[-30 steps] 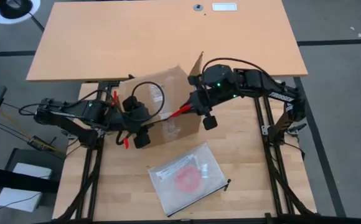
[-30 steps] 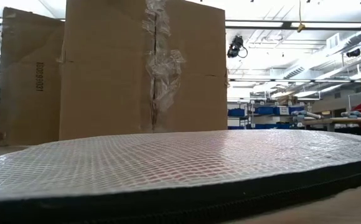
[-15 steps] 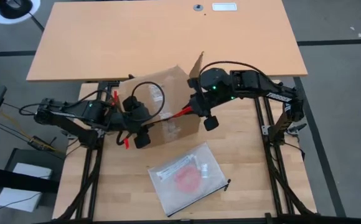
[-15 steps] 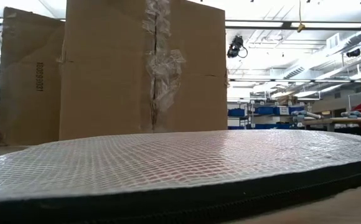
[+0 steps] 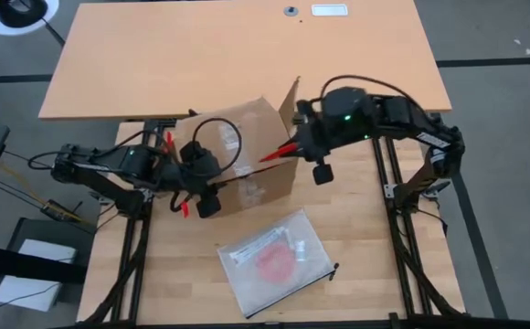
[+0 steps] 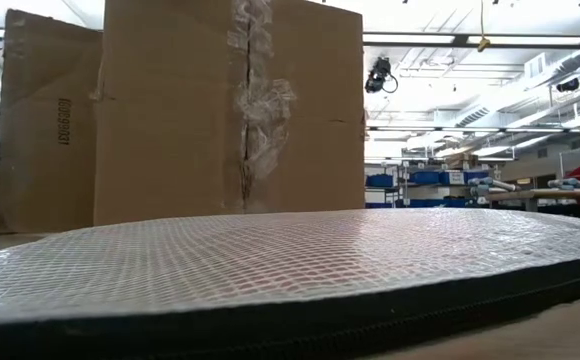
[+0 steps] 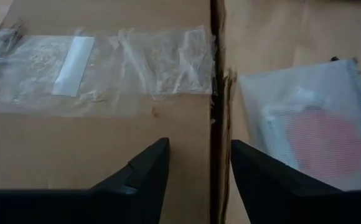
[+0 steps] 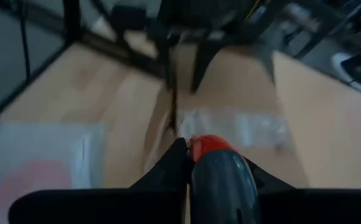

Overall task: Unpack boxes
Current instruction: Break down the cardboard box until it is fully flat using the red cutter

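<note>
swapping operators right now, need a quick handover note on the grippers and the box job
Left gripper: open, over the carton's taped top seam, holding nothing.
Right gripper: shut on the red-handled box cutter, at the carton's right edge by a raised flap.
Clear zip bag with a red item lies on the table in front of the carton.
Done: one flap up.
Left: put the cutter down, open the flaps.

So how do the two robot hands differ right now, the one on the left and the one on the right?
The left gripper holds nothing and its fingers stand open above the cardboard box; the right gripper is shut on a red-handled box cutter. The left gripper sits over the box's near side, while the right gripper is at its right edge, beside a raised flap. Both are dark, two-fingered, and working on the same box.
</note>
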Available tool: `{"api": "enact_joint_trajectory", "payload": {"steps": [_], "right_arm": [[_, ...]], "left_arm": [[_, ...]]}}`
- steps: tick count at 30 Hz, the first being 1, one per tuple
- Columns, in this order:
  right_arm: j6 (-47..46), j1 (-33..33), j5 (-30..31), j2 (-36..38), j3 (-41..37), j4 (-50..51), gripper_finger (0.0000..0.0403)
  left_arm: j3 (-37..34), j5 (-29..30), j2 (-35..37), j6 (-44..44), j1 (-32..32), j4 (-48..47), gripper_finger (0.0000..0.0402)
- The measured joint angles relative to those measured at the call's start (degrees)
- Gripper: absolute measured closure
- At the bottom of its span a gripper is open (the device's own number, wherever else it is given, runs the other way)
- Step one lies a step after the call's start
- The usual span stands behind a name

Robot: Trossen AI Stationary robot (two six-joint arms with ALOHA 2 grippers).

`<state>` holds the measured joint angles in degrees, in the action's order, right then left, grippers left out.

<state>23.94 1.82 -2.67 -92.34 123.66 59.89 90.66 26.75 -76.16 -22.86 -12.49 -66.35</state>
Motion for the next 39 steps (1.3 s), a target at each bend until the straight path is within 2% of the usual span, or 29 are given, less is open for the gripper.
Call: {"api": "enact_joint_trajectory", "payload": {"steps": [3,10,14,20,31,39], "right_arm": [[-1.85,-0.06,0.45,1.47,0.0,-1.13,0.0348],[-7.93,-0.06,5.61,5.9,0.0,-1.93,0.0348],[-10.79,-0.4,10.06,7.3,0.0,-1.32,0.0348],[-12.52,-1.46,13.06,7.59,0.0,2.2,0.0348],[-12.67,-1.68,15.59,7.33,0.0,2.57,0.0348],[-12.19,-4.37,22.07,9.18,0.0,2.93,0.0348]], "left_arm": [[3.49,-0.92,-0.09,-0.1,0.02,0.05,0.0219],[8.74,-0.62,0.04,0.22,0.0,0.31,0.0219],[8.65,0.87,0.13,0.38,0.0,0.36,0.0219],[8.34,1.09,0.08,1.44,0.0,0.23,0.022],[8.38,1.31,-0.03,4.51,0.02,0.38,0.022],[8.41,2.18,-0.09,4.29,0.02,0.47,0.022]]}}
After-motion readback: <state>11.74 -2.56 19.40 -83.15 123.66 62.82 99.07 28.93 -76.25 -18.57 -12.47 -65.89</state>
